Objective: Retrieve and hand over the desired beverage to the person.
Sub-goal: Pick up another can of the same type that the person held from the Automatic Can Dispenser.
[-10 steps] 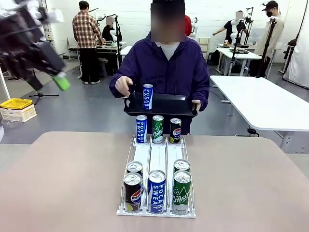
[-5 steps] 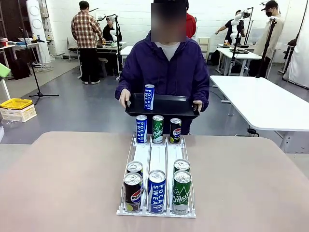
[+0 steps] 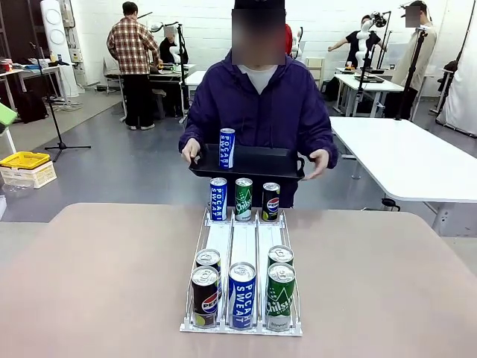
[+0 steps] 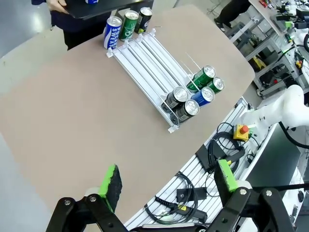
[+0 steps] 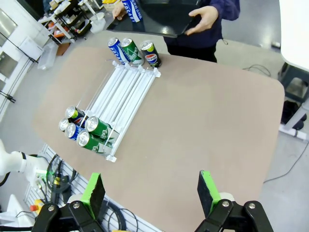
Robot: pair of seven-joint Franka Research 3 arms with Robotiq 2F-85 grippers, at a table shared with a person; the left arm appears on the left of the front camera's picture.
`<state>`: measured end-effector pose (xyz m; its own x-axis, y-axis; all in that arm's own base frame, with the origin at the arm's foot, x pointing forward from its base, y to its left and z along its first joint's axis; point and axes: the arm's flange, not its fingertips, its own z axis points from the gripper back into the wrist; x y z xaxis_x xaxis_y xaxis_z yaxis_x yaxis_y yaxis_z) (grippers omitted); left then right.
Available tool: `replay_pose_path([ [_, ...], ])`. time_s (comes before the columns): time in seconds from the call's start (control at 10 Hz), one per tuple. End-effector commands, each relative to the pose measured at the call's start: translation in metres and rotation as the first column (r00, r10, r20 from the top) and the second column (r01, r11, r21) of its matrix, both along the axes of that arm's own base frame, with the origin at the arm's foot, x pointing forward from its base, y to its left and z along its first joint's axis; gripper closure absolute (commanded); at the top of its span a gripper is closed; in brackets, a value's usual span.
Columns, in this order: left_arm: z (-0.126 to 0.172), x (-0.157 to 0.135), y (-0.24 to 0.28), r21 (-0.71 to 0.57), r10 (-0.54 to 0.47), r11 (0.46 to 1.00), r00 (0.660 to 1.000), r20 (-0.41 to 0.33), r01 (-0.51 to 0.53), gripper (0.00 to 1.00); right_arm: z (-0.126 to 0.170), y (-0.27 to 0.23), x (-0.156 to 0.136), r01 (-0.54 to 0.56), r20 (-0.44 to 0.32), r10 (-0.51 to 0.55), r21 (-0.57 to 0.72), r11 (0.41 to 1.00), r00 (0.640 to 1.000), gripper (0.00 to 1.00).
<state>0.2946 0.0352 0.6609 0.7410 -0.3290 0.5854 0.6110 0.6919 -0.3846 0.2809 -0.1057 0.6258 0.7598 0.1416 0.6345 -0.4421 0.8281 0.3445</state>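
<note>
Across the middle of the front view, we see the person (image 3: 257, 97) holding a black tray (image 3: 261, 160) above the far edge of the table (image 3: 89, 283). One blue can (image 3: 226, 148) stands upright on the tray's left part. Compared with half a second ago, tray and can sit a little further left in the picture. The person's hand (image 3: 320, 160) at the tray's right end has opened, with the fingers now spread beside the rim. The blurred arm that crossed the upper left corner a second ago has pulled away. The white rack (image 3: 242, 239) at the table's centre has not changed: three cans stand at its far end and five at its near end.

Along the bottom of the left wrist view, the left gripper (image 4: 168, 178) has its green pads spread wide apart. It holds nothing and touches nothing, hanging high over the table's edge. The rack (image 4: 149, 63) lies in the upper middle, and the tray (image 4: 96, 7) shows at the top edge.

Along the bottom of the right wrist view, the right gripper (image 5: 151, 192) is likewise wide open and empty, well above the table (image 5: 203, 116). At the top we see the tray (image 5: 169, 14), the blue can (image 5: 131, 8) on it, and the open hand (image 5: 205, 19) beside the rim.
</note>
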Motion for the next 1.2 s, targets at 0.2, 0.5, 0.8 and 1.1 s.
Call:
replay_pose_path([
  [0.2, 0.0012, -0.0005, 0.0003, -0.002, -0.013, 1.0, 1.0, 0.009, 0.013, 0.0, 0.0008, 0.0004, 0.0021, -0.026, 0.014, 0.026, 0.029, 0.999, 1.0, 0.0],
  [0.5, 0.0012, -0.0005, 0.0003, -0.002, -0.013, 1.0, 1.0, 0.009, 0.013, 0.0, 0.0008, 0.0004, 0.0021, -0.026, 0.014, 0.026, 0.029, 0.999, 1.0, 0.0],
  [0.8, 0.0012, -0.0005, 0.0003, -0.002, -0.013, 1.0, 1.0, 0.009, 0.013, 0.0, 0.0008, 0.0004, 0.0021, -0.026, 0.014, 0.026, 0.029, 0.999, 1.0, 0.0],
  [1.1, 0.0012, -0.0005, 0.0003, -0.002, -0.013, 1.0, 1.0, 0.009, 0.013, 0.0, 0.0008, 0.0004, 0.0021, -0.026, 0.014, 0.026, 0.029, 0.999, 1.0, 0.0],
])
